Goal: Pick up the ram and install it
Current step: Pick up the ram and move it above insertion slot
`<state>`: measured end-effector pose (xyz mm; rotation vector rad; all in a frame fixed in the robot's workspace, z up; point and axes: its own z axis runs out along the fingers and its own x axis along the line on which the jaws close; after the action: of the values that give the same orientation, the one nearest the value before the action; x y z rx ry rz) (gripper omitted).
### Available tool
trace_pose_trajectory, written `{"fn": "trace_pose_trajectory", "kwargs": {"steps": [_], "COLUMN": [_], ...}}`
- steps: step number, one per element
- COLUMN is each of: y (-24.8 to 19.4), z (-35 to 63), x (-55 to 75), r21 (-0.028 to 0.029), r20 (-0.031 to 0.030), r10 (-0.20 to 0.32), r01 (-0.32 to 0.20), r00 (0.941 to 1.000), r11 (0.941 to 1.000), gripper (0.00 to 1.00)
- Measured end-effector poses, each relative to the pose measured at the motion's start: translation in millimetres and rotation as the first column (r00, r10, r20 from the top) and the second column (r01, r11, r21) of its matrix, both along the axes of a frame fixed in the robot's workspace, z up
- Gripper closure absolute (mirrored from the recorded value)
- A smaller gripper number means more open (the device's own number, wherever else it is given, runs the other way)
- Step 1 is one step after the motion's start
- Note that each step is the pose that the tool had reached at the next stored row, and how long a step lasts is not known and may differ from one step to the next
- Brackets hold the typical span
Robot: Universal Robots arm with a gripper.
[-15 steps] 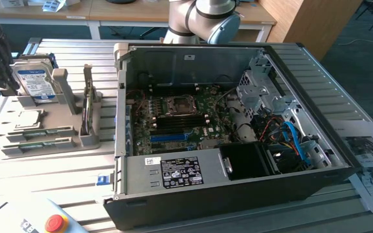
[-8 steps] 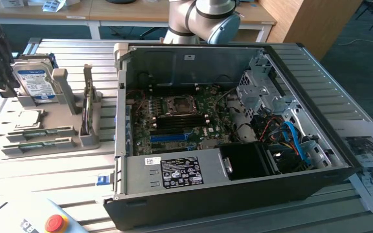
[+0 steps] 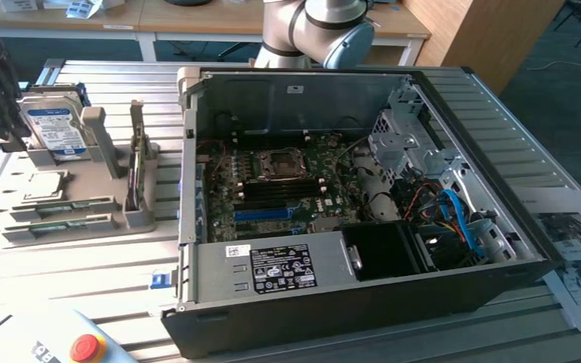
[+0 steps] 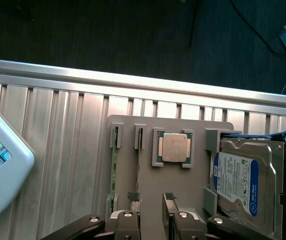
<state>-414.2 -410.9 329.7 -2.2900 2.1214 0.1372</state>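
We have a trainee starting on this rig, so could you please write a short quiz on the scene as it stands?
1. True or false: the gripper holds one of the ram sticks.
2. In the grey holder, what sits between the ram sticks and the hard drive? A) processor chip B) fan C) screwdriver
3. Fill in: the computer case lies with its side ___.
Key: 1 false, the gripper is open and empty; 2 A; 3 open.
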Motion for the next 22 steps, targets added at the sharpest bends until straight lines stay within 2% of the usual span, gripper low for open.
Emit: {"fn": "trace_pose_trajectory", "kwargs": {"steps": [17,22], "y": [-2.2,-2.2], "z": [-0.3,-7.1], "x": [7.4,7.5], "r21": [0.0000,0.0001], "r20": [-0.0005,-0.0004], "r10": [0.000,0.000], "r01": [0.000,0.000], "r00": [1.0000,1.0000], "r11": [1.0000,1.0000], "gripper": [0.69,0.69]}}
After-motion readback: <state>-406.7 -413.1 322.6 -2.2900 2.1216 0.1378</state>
